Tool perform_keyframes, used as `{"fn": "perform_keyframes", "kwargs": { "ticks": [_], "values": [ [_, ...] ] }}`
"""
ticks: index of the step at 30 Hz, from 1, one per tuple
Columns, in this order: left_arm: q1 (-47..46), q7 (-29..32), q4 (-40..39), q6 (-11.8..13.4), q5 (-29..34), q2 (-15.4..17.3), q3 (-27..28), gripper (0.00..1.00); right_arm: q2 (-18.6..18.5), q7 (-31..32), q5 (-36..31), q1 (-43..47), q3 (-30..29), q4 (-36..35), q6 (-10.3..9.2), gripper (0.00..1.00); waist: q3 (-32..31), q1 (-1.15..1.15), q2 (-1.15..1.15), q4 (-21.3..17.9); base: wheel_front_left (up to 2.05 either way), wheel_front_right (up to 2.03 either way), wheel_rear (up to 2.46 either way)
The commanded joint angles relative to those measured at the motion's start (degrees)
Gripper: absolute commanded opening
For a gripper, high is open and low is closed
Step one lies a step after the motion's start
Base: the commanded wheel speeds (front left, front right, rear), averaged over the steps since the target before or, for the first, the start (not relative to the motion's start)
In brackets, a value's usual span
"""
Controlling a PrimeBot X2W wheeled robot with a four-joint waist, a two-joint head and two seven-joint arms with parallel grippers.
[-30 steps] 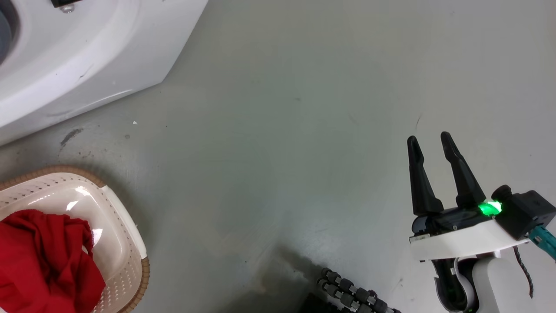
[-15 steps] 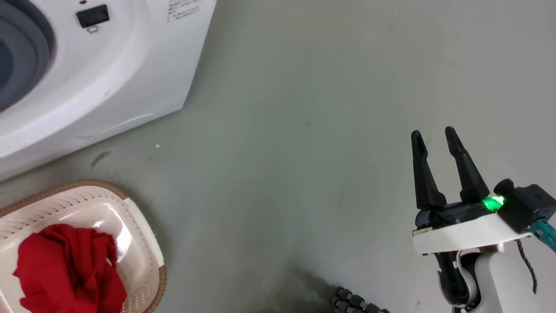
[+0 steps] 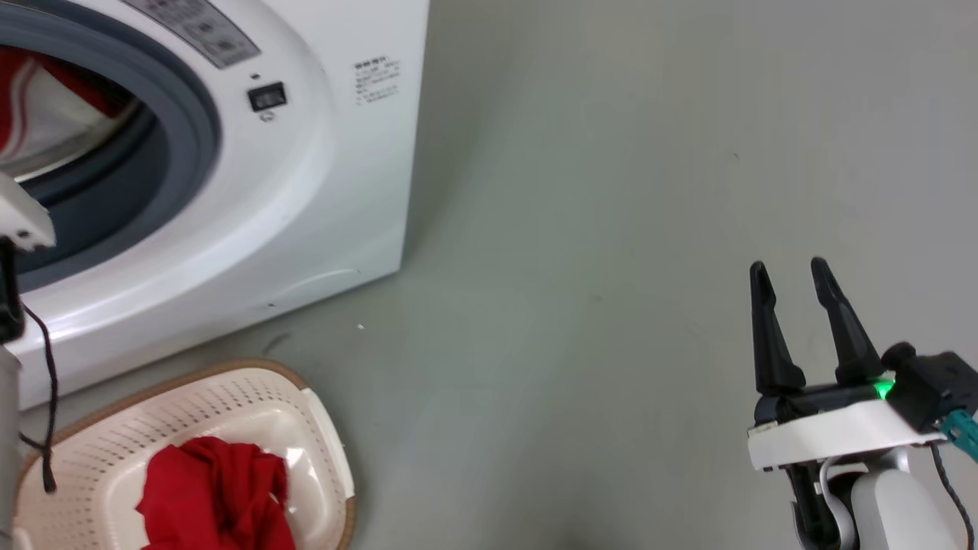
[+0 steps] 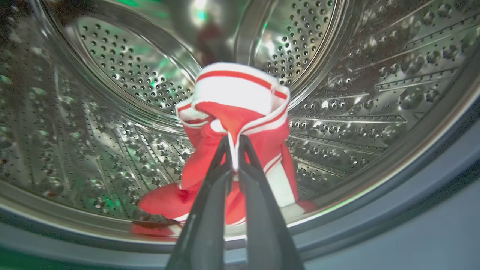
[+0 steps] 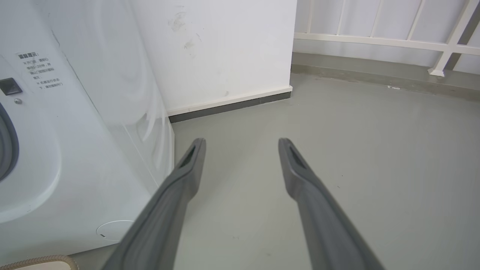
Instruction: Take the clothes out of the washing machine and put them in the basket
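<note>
The white washing machine (image 3: 306, 191) stands at the upper left with its grey-gasketed porthole open. Inside its perforated steel drum (image 4: 375, 93), my left gripper (image 4: 233, 139) is shut on the red garment with white panels and stripes (image 4: 240, 93), holding it up off the drum floor. That garment peeks through the porthole in the head view (image 3: 38, 99). A plain red garment (image 3: 218, 496) lies in the cream basket (image 3: 252, 393) on the floor in front of the washer. My right gripper (image 3: 789, 269) hangs open over bare floor at the lower right, holding nothing (image 5: 242, 144).
Grey floor (image 3: 573, 229) spreads to the right of the washer. In the right wrist view a white wall (image 5: 225, 48) with a dark skirting stands behind the washer's side, and a white railing (image 5: 412, 41) runs along the far right.
The head camera has swung up and left, bringing the washer's porthole and more of the basket into view. The right gripper stays open, and has risen a little.
</note>
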Motion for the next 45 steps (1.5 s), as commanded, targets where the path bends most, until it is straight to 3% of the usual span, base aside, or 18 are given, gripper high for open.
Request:
{"fn": "perform_keyframes", "kwargs": {
  "ticks": [1, 16, 26, 35, 45],
  "values": [
    [2.94, -0.97, -2.17, 0.48, -0.73, -0.98, 0.55, 0.0, -0.01, -0.09, -0.97, 1.13, -0.6, 0.31, -0.02, 1.0, -4.27, 0.0, 0.0, 3.2, 0.0, 0.0, 0.0],
    [26.13, -2.23, -25.36, 4.52, -2.37, -7.76, 0.33, 0.0, -0.02, 2.15, -5.1, 5.08, -3.28, -0.39, -0.02, 1.0, -14.09, 0.0, 0.0, 10.69, 0.0, 0.0, 0.0],
    [46.2, 2.66, -41.2, 8.75, -3.43, -12.36, -3.15, 0.0, -0.01, 6.33, -6.85, 7.96, -4.11, -4.65, -0.02, 1.0, -16.95, 0.0, 0.0, 16.14, 0.0, 0.0, 0.0],
    [50.1, 2.17, -33.73, 6.83, -6.4, -15.53, -5.07, 0.0, 0.0, 7.36, -6.42, 6.86, -3.24, -7.3, -0.02, 1.0, -12.62, 0.0, 0.0, 16.3, 0.0, 0.0, 0.0],
    [41.56, -1.69, -17.68, 2.78, -7.69, -17.32, -4.68, 0.0, 0.01, 6.24, -5.52, 2.93, -2.91, -8.43, -0.02, 1.0, -2.16, 0.0, 0.0, 13.83, 0.0, 0.0, 0.0]
  ]
}}
